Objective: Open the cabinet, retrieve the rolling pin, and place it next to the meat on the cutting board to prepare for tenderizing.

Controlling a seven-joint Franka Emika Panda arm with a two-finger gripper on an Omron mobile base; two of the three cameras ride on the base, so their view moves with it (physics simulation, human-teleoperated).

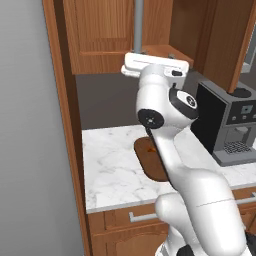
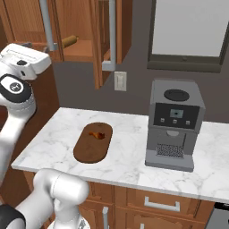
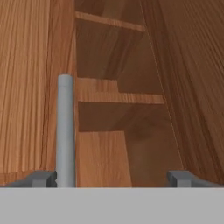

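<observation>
We're up at the large reddish-brown wooden wall cabinet [image 2: 80, 27] now, only the right of its panelled doors swung open and the warm straight grain running all down them. In the hand view our gripper [image 3: 112, 178] has its two small dark finger tips spread wide, nothing between them, and the long round silver bar handle [image 3: 65, 131] rises smooth and matte just inside the left tip [image 3: 43, 178]; whether they touch we cannot tell. Beyond the tips we see the cabinet's interior, flat wooden shelves edge-on and darker back panels.

From the right base view we spot the rolling pin [image 2: 69, 41], a light tan wooden cylinder lying on the shelf inside the open cabinet, partly hidden behind the left door's edge.

Down below, the white marble counter [image 2: 129, 134], veined in grey, carries the dark brown wooden cutting board [image 2: 93, 142], an elongated oval with rounded ends. The small flat orange-brown irregular piece of meat [image 2: 95, 134] sits on the board's far half. To the board's right, well apart, stands a boxy grey and black coffee machine [image 2: 174, 125]. In the left base view our white arm [image 1: 170, 130] covers much of the board [image 1: 147, 157].
</observation>
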